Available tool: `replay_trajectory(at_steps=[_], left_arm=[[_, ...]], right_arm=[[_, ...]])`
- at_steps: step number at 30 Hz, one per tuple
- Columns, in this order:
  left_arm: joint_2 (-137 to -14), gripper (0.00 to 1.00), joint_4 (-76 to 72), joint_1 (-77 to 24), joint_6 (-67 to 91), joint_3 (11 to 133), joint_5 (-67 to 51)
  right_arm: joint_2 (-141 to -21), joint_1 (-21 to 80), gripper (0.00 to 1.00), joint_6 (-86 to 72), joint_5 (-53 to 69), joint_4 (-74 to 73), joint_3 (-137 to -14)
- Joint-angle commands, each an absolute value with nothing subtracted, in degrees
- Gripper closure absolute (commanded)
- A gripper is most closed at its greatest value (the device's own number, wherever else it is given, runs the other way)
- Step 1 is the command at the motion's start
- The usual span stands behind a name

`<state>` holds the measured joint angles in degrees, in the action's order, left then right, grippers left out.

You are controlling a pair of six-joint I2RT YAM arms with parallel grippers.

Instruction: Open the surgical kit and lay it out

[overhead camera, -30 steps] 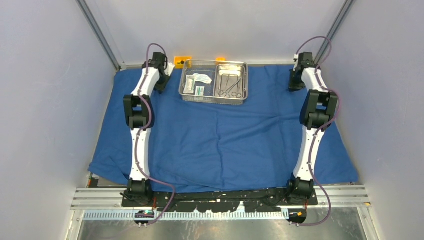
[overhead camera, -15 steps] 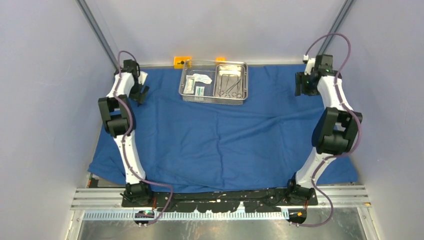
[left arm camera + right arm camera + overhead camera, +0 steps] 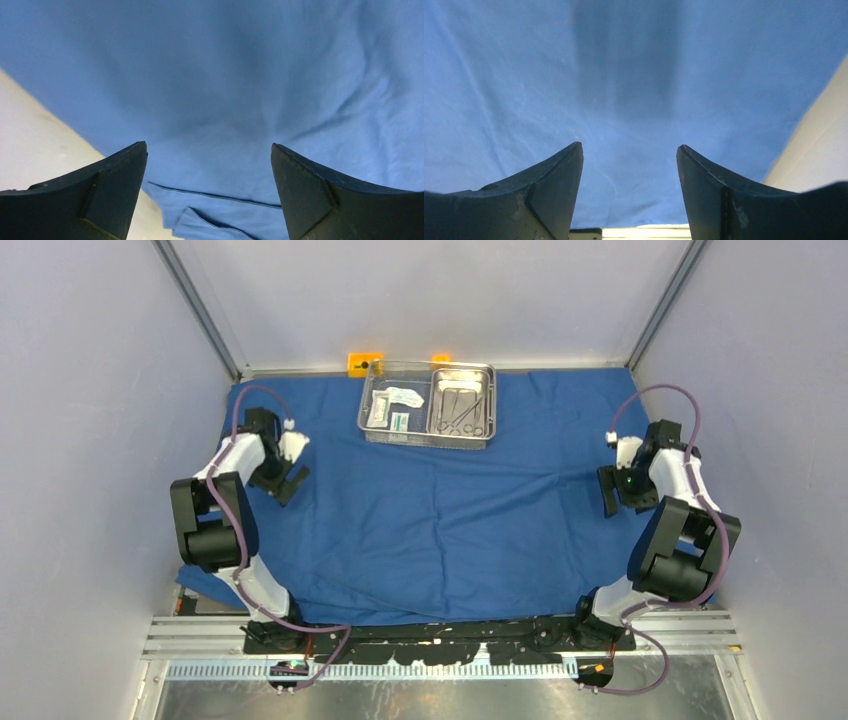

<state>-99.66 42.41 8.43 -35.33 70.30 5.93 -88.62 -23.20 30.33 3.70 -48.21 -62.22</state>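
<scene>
The blue cloth wrap [image 3: 450, 520] lies spread flat over the table. At its far middle stands the steel mesh basket [image 3: 365, 430]. Inside it are small white-green packets [image 3: 380, 410] on the left and the solid steel tray [image 3: 433, 400] with scissors and forceps [image 3: 463, 412] on the right. My left gripper [image 3: 292, 478] hangs open over the cloth's left part, well short of the basket. The left wrist view has only cloth [image 3: 225, 75] between its fingertips [image 3: 208, 145]. My right gripper [image 3: 609, 495] is open over the cloth's right part, with only cloth [image 3: 624, 75] beyond its fingertips [image 3: 629, 145].
Two small orange blocks [image 3: 363, 362] [image 3: 441, 359] sit behind the basket at the back wall. Grey walls close in left, right and back. A folded cloth corner [image 3: 200, 222] and bare tabletop [image 3: 40, 145] lie under the left gripper. Bare surface [image 3: 819, 150] shows right of the right gripper.
Both arms have swung outward and drawn back from the cloth's far corners to its side parts. Both grippers have opened. The cloth and basket stay put.
</scene>
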Motion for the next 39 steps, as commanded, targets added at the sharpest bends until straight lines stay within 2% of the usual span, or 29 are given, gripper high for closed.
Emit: replay_trajectory(at_steps=[1,7,14,21,25,31,35,39], left_arm=[[-96.44,0.04,42.18,11.55,-41.49,63.45,4.91],[-90.85,0.04,42.76,15.1,-46.91,54.55,6.26],[-83.44,0.04,38.98,15.63,-53.01,42.52,13.26],[-77.95,0.04,37.95,15.69,-54.06,39.48,17.71],[-74.91,0.04,38.98,15.71,-54.54,41.27,18.88],[-73.6,0.03,43.64,15.8,-46.87,52.54,8.88],[-74.47,0.02,43.63,15.76,-40.2,58.49,1.62],[-76.52,0.01,43.5,15.74,-37.81,59.14,-3.01]], right_arm=[[-84.12,-24.45,0.27,37.18,1.16,-49.06,-56.39],[-79.52,-25.43,0.28,42.41,-3.53,-51.2,-48.45],[-75.46,-26.01,0.31,47.28,-7.68,-56.64,-44.14],[-73.42,-26.1,0.36,49.89,-9.76,-60.38,-40.18],[-70.11,-26.22,0.38,50.97,-9.56,-61.9,-39.6],[-63.59,-26.48,0.34,45.85,4.25,-63.57,-50.3],[-67.07,-26.5,0.32,38.85,7.21,-54.29,-53.82],[-74.73,-26.46,0.32,34.09,6.19,-43.09,-54.89]])
